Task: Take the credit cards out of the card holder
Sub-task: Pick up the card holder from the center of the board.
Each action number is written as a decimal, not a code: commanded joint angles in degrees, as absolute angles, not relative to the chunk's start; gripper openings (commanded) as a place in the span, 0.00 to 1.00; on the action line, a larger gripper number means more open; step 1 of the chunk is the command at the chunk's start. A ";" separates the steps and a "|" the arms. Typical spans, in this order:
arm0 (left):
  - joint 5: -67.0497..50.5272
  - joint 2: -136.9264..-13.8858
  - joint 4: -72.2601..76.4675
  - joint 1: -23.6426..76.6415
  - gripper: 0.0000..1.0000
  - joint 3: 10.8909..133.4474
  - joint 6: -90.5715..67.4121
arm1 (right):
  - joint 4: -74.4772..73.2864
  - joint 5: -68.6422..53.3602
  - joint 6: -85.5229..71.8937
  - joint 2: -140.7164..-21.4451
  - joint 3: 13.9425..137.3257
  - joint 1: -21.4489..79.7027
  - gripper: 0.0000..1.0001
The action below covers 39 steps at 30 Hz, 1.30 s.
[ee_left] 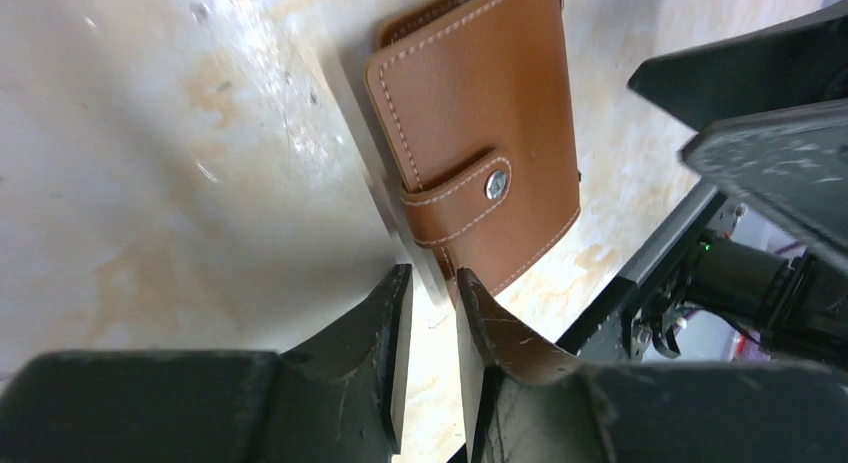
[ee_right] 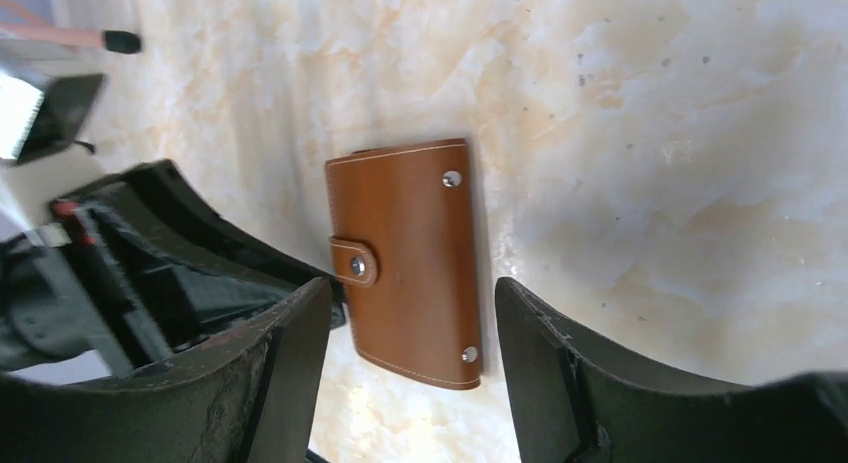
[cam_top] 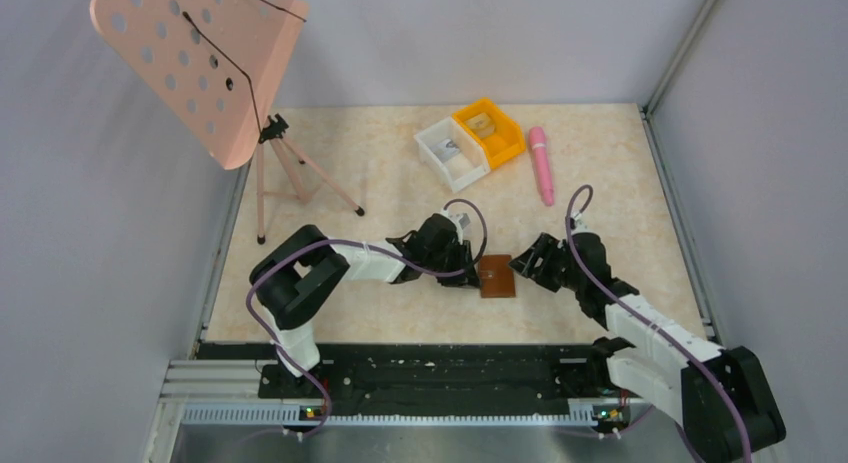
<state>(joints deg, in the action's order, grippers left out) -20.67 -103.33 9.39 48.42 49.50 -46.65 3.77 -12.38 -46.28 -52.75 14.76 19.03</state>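
The card holder (cam_top: 497, 276) is a brown leather bifold wallet. It lies flat and closed on the table, with its clasp tab (ee_left: 470, 188) snapped shut. The credit cards are hidden inside. My left gripper (cam_top: 465, 263) is low on the table just left of the wallet. In the left wrist view its jaws (ee_left: 433, 275) stand a narrow gap apart, empty, with the tips at the wallet's clasp edge (ee_left: 440, 253). My right gripper (cam_top: 524, 265) is open just right of the wallet. In the right wrist view its jaws (ee_right: 412, 288) are wide apart, with the wallet (ee_right: 410, 258) lying between and ahead of them.
A white bin (cam_top: 450, 151) and an orange bin (cam_top: 490, 131) stand at the back. A pink pen (cam_top: 541, 163) lies to their right. A pink perforated music stand (cam_top: 200, 63) on a tripod (cam_top: 290, 178) is at the back left. Grey walls enclose the table.
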 commanded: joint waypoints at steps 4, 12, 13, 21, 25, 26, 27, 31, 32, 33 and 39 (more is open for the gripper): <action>-14.47 -103.21 6.65 47.99 0.37 55.06 -46.58 | 8.96 -17.92 -42.93 -59.95 16.62 17.97 0.60; -12.54 -107.36 4.44 47.90 0.34 57.65 -45.26 | 12.45 -18.45 -42.67 -63.81 15.51 18.01 0.63; -13.06 -107.68 4.86 47.92 0.32 57.41 -45.48 | 12.81 -18.66 -42.97 -64.09 15.35 17.99 0.64; -18.20 -107.19 9.92 47.90 0.12 53.16 -47.65 | 15.93 -21.77 -46.86 -64.76 14.72 17.97 0.70; -19.56 -106.74 12.17 47.94 0.04 50.97 -48.78 | 21.29 -25.08 -49.78 -65.81 13.48 18.01 0.70; -19.52 -106.48 12.36 47.93 0.04 50.37 -48.91 | 23.02 -25.99 -50.43 -65.98 13.19 17.99 0.70; -19.39 -106.21 12.56 47.91 0.03 49.87 -48.91 | 25.03 -27.12 -51.17 -66.02 12.84 17.97 0.70; -19.01 -105.66 12.58 47.91 0.02 48.78 -48.52 | 30.17 -30.68 -52.49 -65.13 12.60 17.92 0.68; -18.99 -105.64 12.57 47.91 0.02 48.67 -48.45 | 30.15 -30.93 -52.55 -64.61 12.69 17.91 0.67; -18.90 -105.50 12.59 47.90 0.02 48.51 -48.43 | 29.62 -30.95 -52.45 -63.90 12.74 17.92 0.65; -18.17 -104.08 12.64 47.96 0.02 47.70 -48.25 | 25.21 -29.20 -50.49 -62.05 11.46 17.86 0.48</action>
